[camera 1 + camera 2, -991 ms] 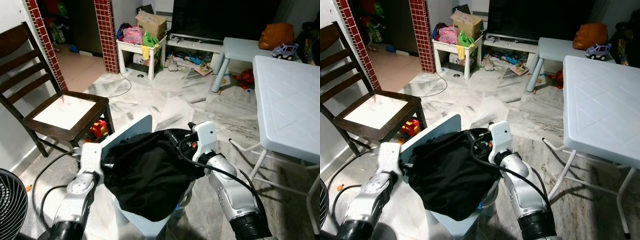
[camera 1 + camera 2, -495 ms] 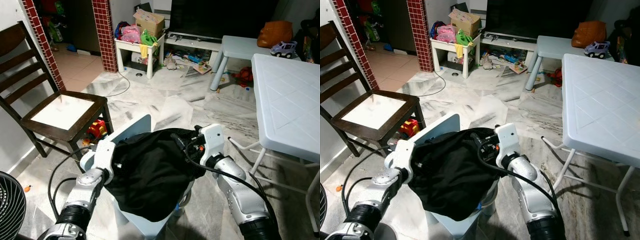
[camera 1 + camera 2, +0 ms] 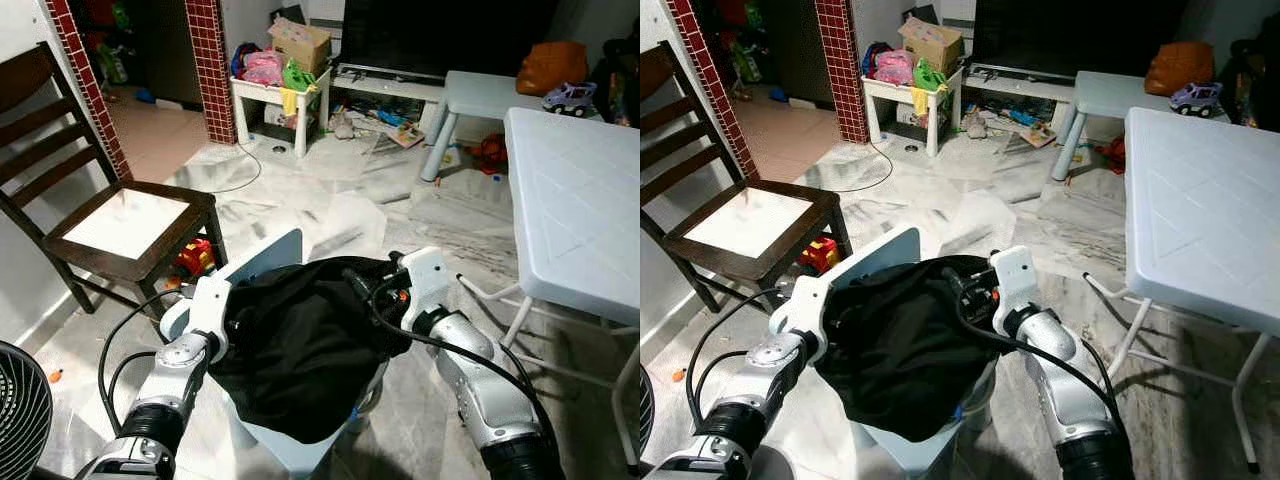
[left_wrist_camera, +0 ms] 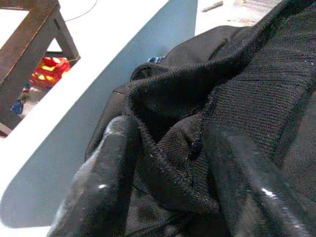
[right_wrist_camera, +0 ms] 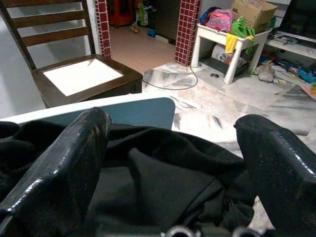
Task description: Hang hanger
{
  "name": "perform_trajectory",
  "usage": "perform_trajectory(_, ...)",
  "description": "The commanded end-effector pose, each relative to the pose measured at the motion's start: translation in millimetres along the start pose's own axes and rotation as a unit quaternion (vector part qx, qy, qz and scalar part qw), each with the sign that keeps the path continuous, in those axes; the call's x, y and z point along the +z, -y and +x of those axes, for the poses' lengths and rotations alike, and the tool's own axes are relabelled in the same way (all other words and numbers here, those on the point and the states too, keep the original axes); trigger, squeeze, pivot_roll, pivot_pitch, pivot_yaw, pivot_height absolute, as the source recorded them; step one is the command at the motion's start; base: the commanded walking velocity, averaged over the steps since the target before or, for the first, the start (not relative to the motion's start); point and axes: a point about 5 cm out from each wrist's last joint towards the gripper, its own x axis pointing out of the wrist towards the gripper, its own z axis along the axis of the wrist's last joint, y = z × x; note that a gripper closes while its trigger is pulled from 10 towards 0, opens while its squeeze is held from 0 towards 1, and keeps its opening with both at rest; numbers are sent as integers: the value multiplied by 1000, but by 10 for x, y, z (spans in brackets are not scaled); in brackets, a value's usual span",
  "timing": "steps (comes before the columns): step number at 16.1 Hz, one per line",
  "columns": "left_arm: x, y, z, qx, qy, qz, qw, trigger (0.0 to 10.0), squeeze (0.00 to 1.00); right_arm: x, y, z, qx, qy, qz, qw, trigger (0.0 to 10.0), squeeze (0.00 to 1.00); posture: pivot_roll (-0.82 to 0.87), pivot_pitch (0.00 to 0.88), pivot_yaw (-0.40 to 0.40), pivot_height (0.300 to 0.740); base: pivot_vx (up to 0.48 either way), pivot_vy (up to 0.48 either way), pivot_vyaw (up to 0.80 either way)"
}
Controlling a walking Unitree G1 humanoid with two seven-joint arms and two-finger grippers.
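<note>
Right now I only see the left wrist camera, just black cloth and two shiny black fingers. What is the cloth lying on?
Observer: The black cloth garment is draped over a pale blue plastic chair.
Operator: Is the other arm helping?
Observer: Yes. The right gripper is at the garment's far side, fingers spread wide over the cloth.
Operator: Is my gripper holding the cloth?
Observer: The left gripper has the knit edge between its fingers, but I cannot tell if it is pinched.
Operator: What is near us?
Observer: A dark wooden chair on the left, a white plastic table on the right.
</note>
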Motion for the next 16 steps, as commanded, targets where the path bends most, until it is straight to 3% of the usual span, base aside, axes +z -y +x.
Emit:
perform_trajectory(1,35,-40,4,6,8,-2,1000,0,0,40,-21,35,8,4,-5,1000,10000,0,-28,0,-45,740,0,0,0)
perform_trajectory(5,21,-62,3,7,8,-7,1000,0,0,47,-51,60,12,6,-3,1000,10000,0,-21,0,-42,740,0,0,0)
perform_trajectory(7,54,-30,15,2,19,-43,999,0,0,35,-45,55,11,5,-4,1000,10000,0,-21,0,-42,740,0,0,0)
perform_trajectory(9,73,-28,29,6,19,-44,999,0,0,35,-47,55,11,6,-4,1000,10000,0,-21,0,-42,740,0,0,0)
perform_trajectory(16,147,135,63,-23,37,-58,997,0,0,37,-66,67,11,9,-2,1000,10000,0,-22,0,-38,740,0,0,0)
